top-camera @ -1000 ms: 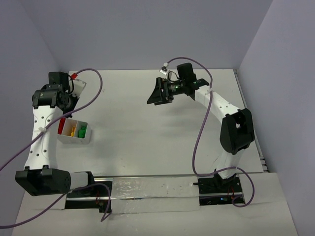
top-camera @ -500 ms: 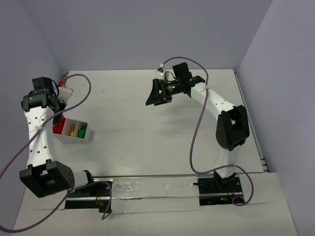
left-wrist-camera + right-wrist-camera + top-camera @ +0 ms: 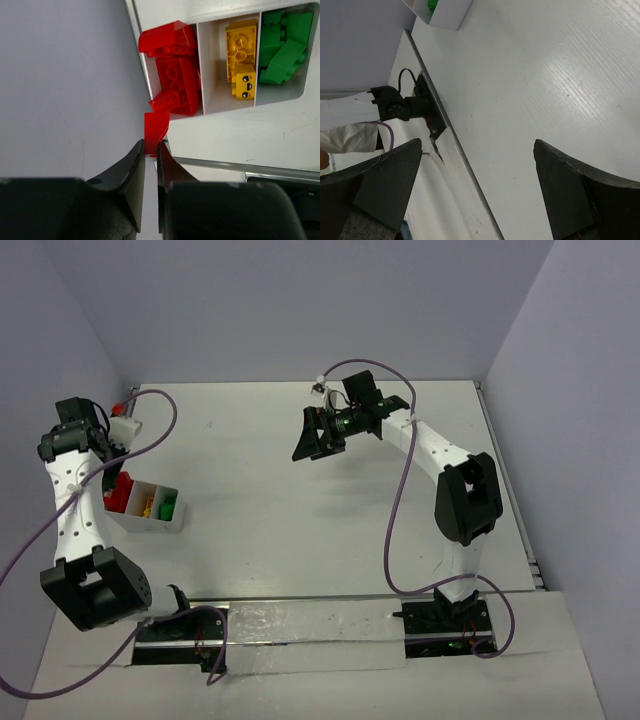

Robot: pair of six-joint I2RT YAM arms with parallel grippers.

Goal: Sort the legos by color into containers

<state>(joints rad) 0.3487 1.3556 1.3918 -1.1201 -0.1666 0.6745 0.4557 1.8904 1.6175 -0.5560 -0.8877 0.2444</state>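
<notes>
Left wrist, L claw (image 3: 151,150) pinching red lego (image 3: 156,126) just beside container (image 3: 215,131), R claw (image 3: 476,150) open

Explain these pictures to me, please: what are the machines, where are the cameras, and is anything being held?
Two robot arms are bolted at the near edge of a table. One picture looks down from above; the other two come from cameras on each wrist. On the table stands a white container with three compartments: red legos, yellow legos, green legos. The left gripper is shut on a red lego near the red compartment. The right gripper is open, holding nothing, above the table.
</notes>
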